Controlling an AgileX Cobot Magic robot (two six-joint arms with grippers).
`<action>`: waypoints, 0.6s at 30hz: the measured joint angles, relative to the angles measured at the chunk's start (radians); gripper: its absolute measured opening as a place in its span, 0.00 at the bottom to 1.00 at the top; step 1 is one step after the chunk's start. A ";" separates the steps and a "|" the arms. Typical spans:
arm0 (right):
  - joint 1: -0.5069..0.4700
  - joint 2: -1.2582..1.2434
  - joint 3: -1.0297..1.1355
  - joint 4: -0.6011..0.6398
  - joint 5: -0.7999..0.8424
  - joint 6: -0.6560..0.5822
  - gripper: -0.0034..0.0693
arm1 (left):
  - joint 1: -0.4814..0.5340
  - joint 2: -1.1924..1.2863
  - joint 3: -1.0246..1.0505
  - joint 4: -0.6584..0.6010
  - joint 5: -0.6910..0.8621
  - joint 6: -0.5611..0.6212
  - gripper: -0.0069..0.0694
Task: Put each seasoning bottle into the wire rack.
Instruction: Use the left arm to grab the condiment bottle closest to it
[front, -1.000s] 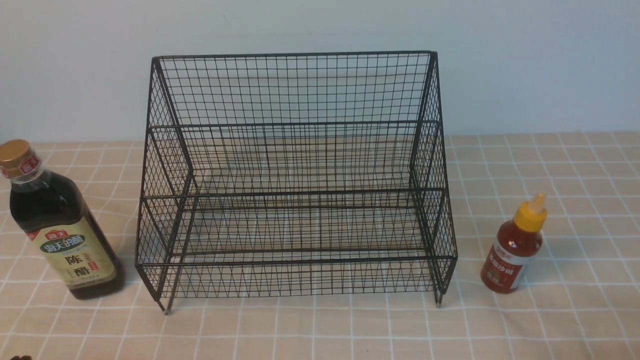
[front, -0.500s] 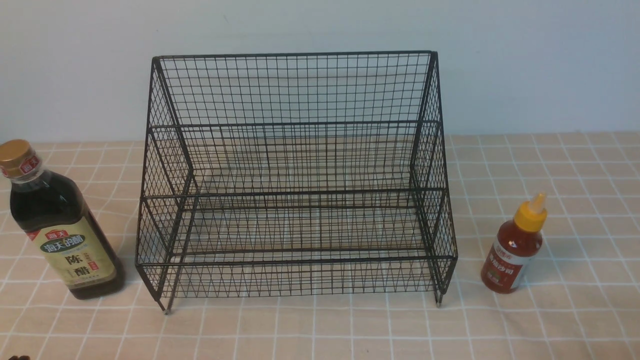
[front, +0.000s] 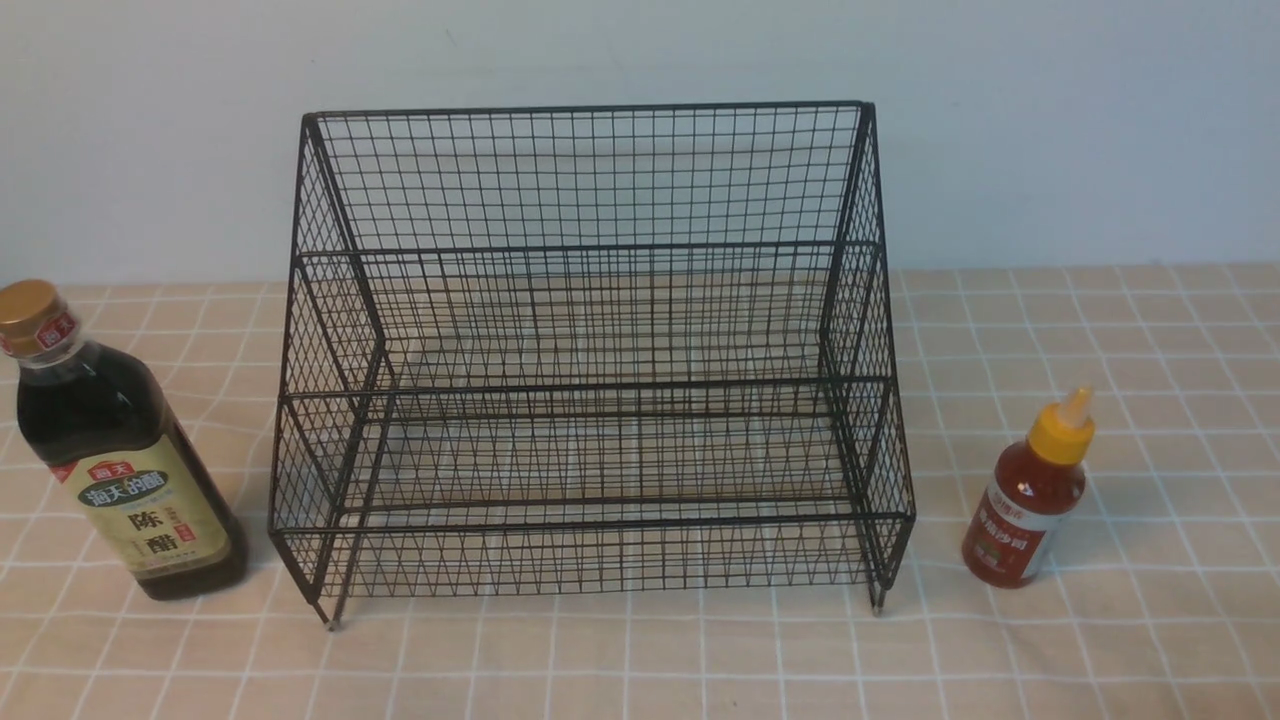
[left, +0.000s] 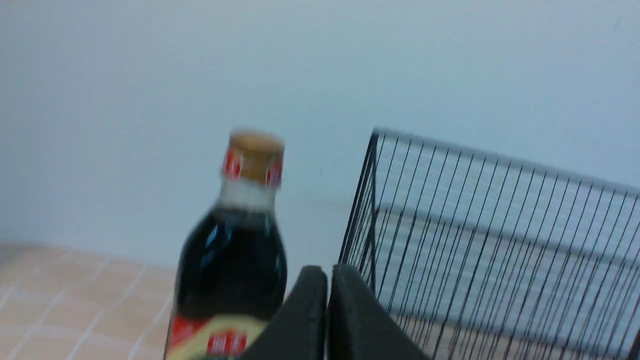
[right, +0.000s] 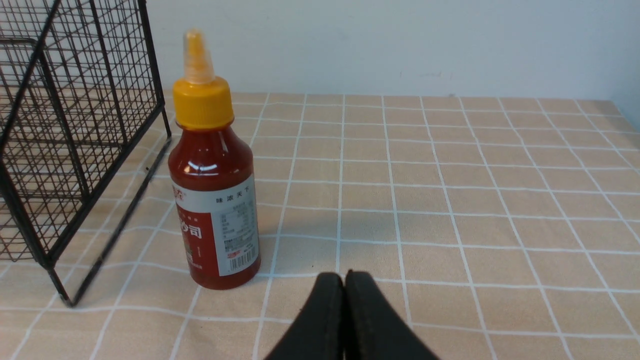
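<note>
Neither claw reaches into the front view. What I see there is the wire rack (front: 590, 350) standing mid-counter (front: 1150, 620) with both tiers bare. The vinegar bottle (front: 120, 460) is upright just beside its left end, and the red sauce bottle (front: 1025, 500) is upright near its right end, not touching it.

From the left wrist, the left claw (left: 327, 272) has its jaws pressed together on nothing. The vinegar bottle stands just ahead, slightly blurred, beside the wire rack's corner.

From the right wrist, the right claw (right: 344, 277) is likewise closed tight and empty, with the red sauce bottle close in front, near a rack foot.

By my reckoning nothing is done yet: both bottles are left to grasp and set inside.
</note>
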 joint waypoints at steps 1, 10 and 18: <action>0.000 0.000 0.000 0.000 0.000 0.000 0.03 | 0.000 0.000 0.000 -0.003 -0.081 -0.001 0.09; 0.000 0.000 0.000 0.000 0.000 0.000 0.03 | 0.000 0.268 -0.106 -0.012 -0.184 0.123 0.09; 0.000 0.000 0.000 0.000 0.000 0.000 0.03 | 0.000 0.702 -0.278 -0.027 -0.197 0.214 0.22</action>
